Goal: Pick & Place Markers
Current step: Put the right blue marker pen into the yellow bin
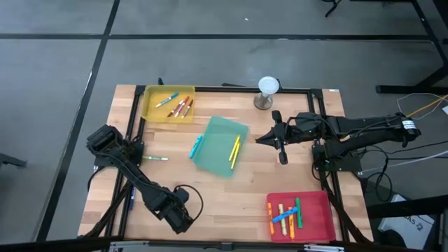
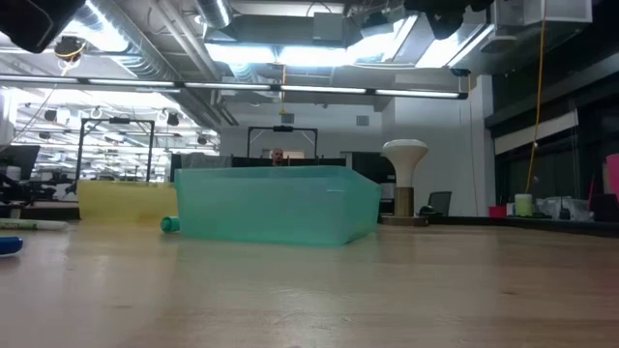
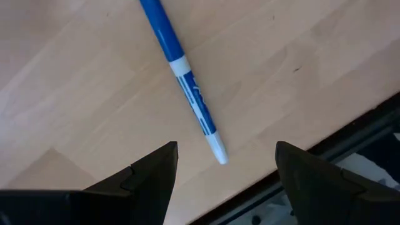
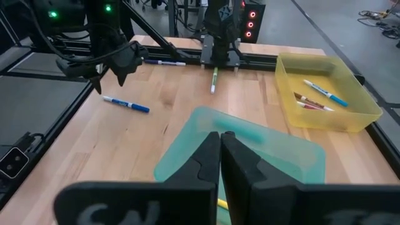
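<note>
L fingers (image 3: pixel 222 181) spread, above blue marker (image 3: pixel 181 75) | R fingers (image 4: pixel 220 164) clenched, empty, over green tray (image 4: pixel 294 156)

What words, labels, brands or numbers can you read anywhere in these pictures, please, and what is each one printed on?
None can be read.
Blue marker under the open left gripper: white print on its barrel, too blurred to read.
Shut right gripper: raised marks on its body at the picture's lower edge, cut off and illegible.
Markers in the yellow tray: too small to tell.
</note>
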